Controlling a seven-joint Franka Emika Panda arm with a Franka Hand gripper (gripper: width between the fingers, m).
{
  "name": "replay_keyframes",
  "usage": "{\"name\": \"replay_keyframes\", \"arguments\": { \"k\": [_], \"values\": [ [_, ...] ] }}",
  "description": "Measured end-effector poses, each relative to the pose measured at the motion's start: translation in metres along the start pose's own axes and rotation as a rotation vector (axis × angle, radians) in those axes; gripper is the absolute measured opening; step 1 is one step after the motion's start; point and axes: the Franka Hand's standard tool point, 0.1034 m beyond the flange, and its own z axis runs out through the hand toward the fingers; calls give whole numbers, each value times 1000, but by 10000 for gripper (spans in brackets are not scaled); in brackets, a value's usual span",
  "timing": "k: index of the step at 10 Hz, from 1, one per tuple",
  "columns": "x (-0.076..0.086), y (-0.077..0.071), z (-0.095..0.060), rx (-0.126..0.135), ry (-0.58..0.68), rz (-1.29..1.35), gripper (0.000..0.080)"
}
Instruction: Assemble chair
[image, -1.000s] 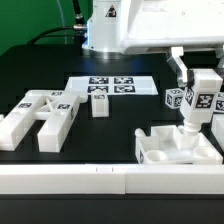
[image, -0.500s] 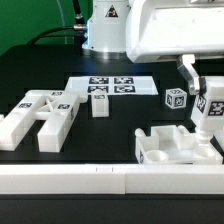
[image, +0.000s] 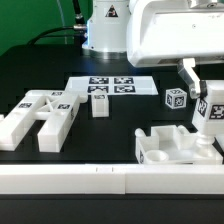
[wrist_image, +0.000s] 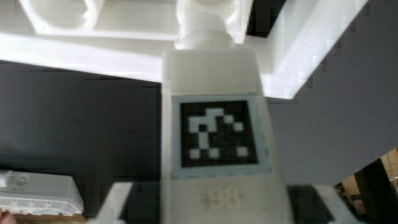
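My gripper (image: 203, 92) is shut on a white chair bar (image: 208, 115) that carries a black-and-white tag and hangs upright. The bar's lower end sits over the right end of the notched white block (image: 172, 146) at the exterior view's right; I cannot tell whether they touch. In the wrist view the bar (wrist_image: 217, 110) fills the middle between my gripper (wrist_image: 217, 196) fingers, and the notched block (wrist_image: 107, 35) lies beyond its tip. The H-shaped frame (image: 40, 115) lies flat at the exterior view's left.
The marker board (image: 112, 87) lies at the middle back. A small white block (image: 99, 105) stands just in front of it. A tagged white piece (image: 175, 98) stands behind the notched block. A long white rail (image: 100, 181) runs along the front edge.
My gripper has carried the bar a little toward the exterior view's right, from over the block's middle to its right end. The other parts have not moved.
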Motion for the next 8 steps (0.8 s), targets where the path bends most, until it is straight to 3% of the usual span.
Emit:
{"name": "replay_keyframes", "arguments": {
  "k": [8],
  "values": [
    [-13,-6,10,6,-22,-8,292]
  ]
}}
